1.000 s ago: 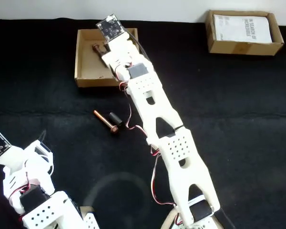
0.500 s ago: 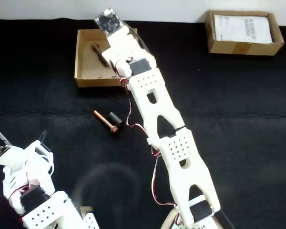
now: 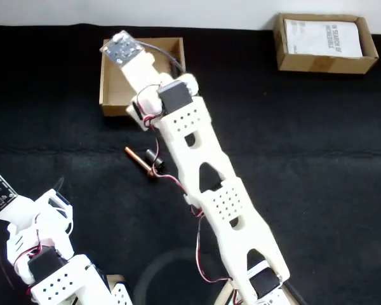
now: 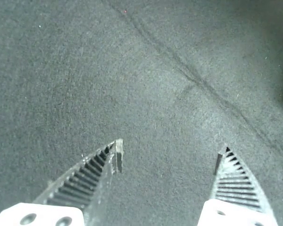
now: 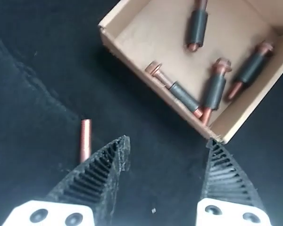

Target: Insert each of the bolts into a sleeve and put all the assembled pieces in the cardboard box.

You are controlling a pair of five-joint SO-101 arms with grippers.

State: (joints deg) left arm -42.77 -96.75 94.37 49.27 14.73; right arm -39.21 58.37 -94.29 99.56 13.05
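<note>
**High view.** Your right arm stretches across the black mat, with its wrist over the cardboard box. A loose bolt lies on the mat near the box, on the side facing the arms. A dark sleeve lies just beside the bolt's head end. Whether the two touch cannot be told. Your left arm sits well apart from the box, past the bolt. A second carton holding a printed sheet stands well apart from the cardboard box, along the same far edge of the mat.

**Right wrist view.** Your right gripper hangs over the mat just outside a corner of the cardboard box. Its jaws are spread wide and hold nothing. Inside the box lie four assembled pieces, each a copper bolt pushed through a dark sleeve. Two of them lie crossed against one wall.

**Left wrist view.** Your left gripper hangs over bare mat. Its jaws are also spread wide and hold nothing.
</note>
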